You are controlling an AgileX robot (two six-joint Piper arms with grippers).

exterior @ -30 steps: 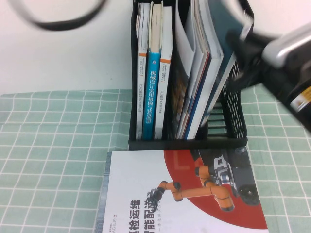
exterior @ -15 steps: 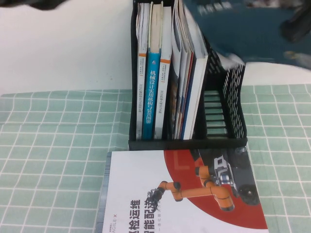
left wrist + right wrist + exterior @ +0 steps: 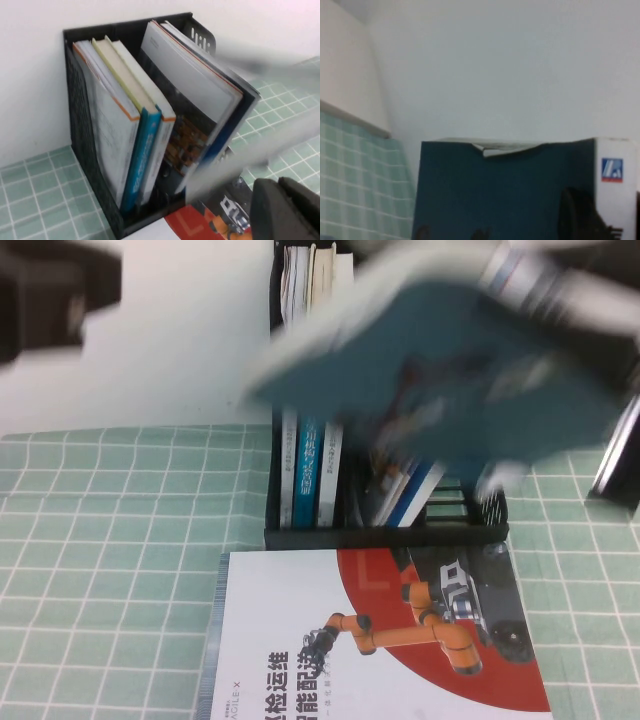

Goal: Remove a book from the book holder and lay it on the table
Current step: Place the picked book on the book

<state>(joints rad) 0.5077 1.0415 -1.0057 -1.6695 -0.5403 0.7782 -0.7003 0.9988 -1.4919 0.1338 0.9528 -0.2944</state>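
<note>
Right end effector point(image 3: 585, 217) high at the far right, above the book holder point(image 3: 385, 536), pinching the teal book point(image 3: 450, 390) near its white edge strip with a small blue logo. Teal book aloft, clear of the holder, cover tilted and spread wide across the holder's top and right half in the high view, heavily blurred. Not on the tabletop point(image 3: 110, 570).

Left end effector point(image 3: 285, 210) raised at the far left, well apart from the teal book, just near of the holder's front in its own wrist view; closed.

Black mesh book holder at the far middle of the tabletop, against the white wall. In its left part, three upright volumes pressed together, among them a blue-spined book point(image 3: 308, 470). To their right, a bundle of thin magazines point(image 3: 200, 100) leaning to the right.

Flat on the green checked cloth, a large white-and-red book point(image 3: 380, 640) with an orange robot arm on its cover, far edge touching or just beside the holder's front rim.
</note>
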